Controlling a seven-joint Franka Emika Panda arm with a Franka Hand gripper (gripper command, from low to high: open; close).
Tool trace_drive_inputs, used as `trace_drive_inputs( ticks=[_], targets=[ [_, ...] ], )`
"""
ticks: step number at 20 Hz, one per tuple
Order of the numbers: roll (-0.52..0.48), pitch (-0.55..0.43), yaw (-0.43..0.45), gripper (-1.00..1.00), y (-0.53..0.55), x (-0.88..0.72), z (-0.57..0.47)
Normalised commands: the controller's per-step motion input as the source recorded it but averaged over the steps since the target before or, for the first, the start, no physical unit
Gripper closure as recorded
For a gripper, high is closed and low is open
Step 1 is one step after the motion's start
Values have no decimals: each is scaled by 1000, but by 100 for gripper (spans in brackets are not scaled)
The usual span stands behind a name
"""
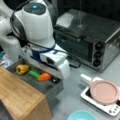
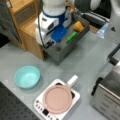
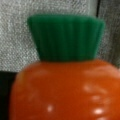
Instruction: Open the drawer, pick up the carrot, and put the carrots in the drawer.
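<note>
The dark-grey drawer [image 1: 53,90] [image 2: 62,53] stands pulled open from the bamboo-topped cabinet [image 1: 20,97] [image 2: 27,27]. Inside it my gripper holds the orange carrot [image 1: 44,76] near a green vegetable [image 1: 34,73] [image 2: 71,37] and a yellow pepper-like vegetable [image 1: 22,69] [image 2: 78,26]. My gripper [image 1: 55,79] [image 2: 48,43] reaches down into the drawer, right at the carrot's end. In the wrist view the carrot [image 3: 62,92] and its green top fill the picture and hide the fingers. In a front view from the opposite side, the arm hides the carrot.
A silver toaster oven [image 1: 87,37] [image 2: 107,95] stands on the grey table. A pink pan [image 1: 103,92] [image 2: 57,98] sits on a white cooktop. A teal bowl [image 1: 81,115] [image 2: 27,76] is near the cabinet's front.
</note>
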Motion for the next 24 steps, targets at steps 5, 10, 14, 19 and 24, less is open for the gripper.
trace_drive_inputs(
  ticks=[5,10,14,19,24],
  targets=[
    [136,-97,11,100,2,-257,-45],
    [153,-70,27,100,-20,-274,-38],
    [148,-83,10,100,-67,-288,-70],
    [140,-104,1,100,-102,-281,-96],
    [80,-184,-2,100,-41,-197,-65]
  ],
)
